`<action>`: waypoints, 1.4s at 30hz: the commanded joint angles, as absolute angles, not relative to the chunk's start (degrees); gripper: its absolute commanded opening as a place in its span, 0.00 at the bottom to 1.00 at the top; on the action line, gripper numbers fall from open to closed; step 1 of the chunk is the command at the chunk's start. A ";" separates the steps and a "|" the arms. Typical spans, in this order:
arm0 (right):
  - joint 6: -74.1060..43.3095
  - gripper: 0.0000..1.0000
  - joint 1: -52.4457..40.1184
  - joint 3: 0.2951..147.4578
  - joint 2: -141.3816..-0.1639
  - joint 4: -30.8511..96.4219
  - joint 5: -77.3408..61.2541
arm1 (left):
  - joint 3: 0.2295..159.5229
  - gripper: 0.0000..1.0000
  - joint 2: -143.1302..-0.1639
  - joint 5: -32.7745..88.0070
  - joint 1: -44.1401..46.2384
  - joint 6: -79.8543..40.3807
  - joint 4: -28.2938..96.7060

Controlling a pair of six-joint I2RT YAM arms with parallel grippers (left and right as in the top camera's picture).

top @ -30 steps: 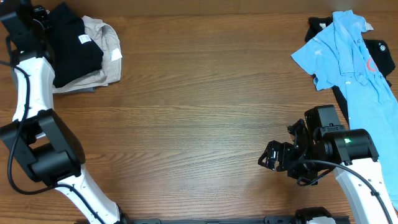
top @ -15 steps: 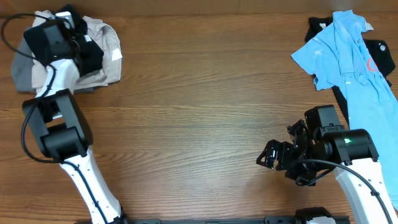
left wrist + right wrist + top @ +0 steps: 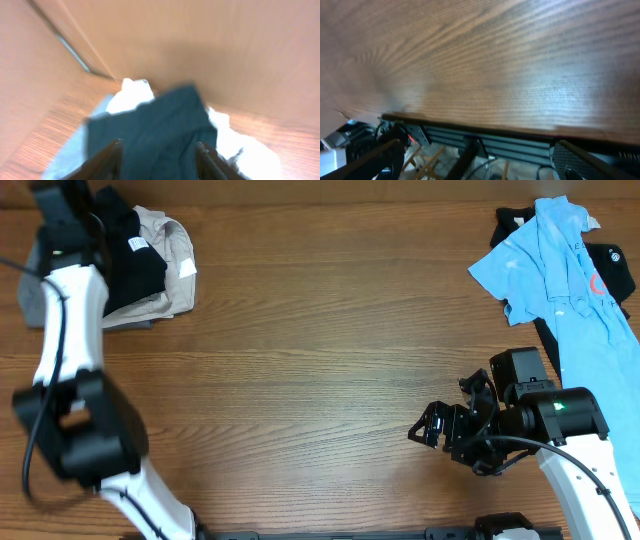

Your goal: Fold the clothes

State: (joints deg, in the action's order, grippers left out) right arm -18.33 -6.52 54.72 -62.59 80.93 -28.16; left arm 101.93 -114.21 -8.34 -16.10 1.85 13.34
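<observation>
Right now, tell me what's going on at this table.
Two robot arms are on a clothes-folding job. The left end effector is open over a black shirt that tops a beige garment in the far left pile; the blur hides whether it touches the cloth. The right end effector is open and empty above bare table. A light blue polo lies unfolded at far right, over another black garment.

Overhead cam: fixed, straight down, takes in my whole worktop (image 3: 320, 360). L wrist cam — close, blurred, tilted down at the black shirt (image 3: 155, 135) far left, shared w/ overhead. R wrist cam skims low over wood toward the worktop's edge.
</observation>
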 commanded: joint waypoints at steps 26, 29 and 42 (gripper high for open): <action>-24.16 0.98 -6.74 67.96 -28.10 89.06 -36.07 | 102.59 1.00 -58.39 39.03 -15.73 -3.29 72.07; -25.43 0.98 -6.68 67.94 -24.60 89.12 -35.03 | 102.02 1.00 -54.50 39.90 -15.70 -1.13 78.35; -31.81 1.00 -5.85 67.88 -14.72 91.05 -21.80 | 86.52 1.00 -36.32 42.04 -15.73 1.74 83.29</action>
State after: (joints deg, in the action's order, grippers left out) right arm -31.09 -6.35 67.09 -15.09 91.53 -26.68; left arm 90.08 -39.68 40.84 -16.10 0.23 84.71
